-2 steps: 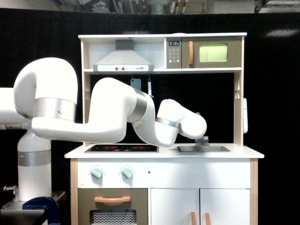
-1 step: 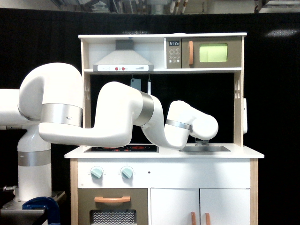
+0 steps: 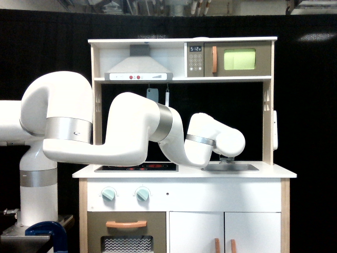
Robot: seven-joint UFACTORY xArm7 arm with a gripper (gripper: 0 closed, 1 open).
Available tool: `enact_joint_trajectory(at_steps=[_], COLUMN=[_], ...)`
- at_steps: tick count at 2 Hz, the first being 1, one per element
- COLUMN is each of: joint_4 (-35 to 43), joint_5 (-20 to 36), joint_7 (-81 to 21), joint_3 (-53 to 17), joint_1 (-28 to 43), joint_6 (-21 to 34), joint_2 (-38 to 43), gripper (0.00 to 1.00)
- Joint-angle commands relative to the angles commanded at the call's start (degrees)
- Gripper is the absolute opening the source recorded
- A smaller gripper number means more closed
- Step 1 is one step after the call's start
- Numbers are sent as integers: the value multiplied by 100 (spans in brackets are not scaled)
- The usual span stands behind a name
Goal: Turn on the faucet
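- Your tool (image 3: 227, 157) sits low over the sink (image 3: 243, 167), at the 3 o'clock end of the worktop (image 3: 184, 171); only a small grey stub shows beneath the arm's last white link (image 3: 227, 141).
- You cannot tell whether the tool is released or clenched: the wrist hides the jaws.
- The faucet is not plainly visible. The arched spout cannot be seen, and it is probably behind the wrist, at the sink's back edge near 12 o'clock of the basin.
- So the faucet seems to lie straight below and just behind the tool, touching or nearly so; you cannot confirm contact.
- The long axis of the forearm runs from 9 to 3 o'clock, dipping toward the sink.
- Judge the next move as a short push or turn on the lever, not a reach.
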Motion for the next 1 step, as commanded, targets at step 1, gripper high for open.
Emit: enact_joint_trajectory(at_steps=[1], joint_4=[-914], joint_5=[-328], joint_7=[90], joint_3=[63], joint_1=[-1367], joint_6=[415], joint_2=[-36], gripper=[100])
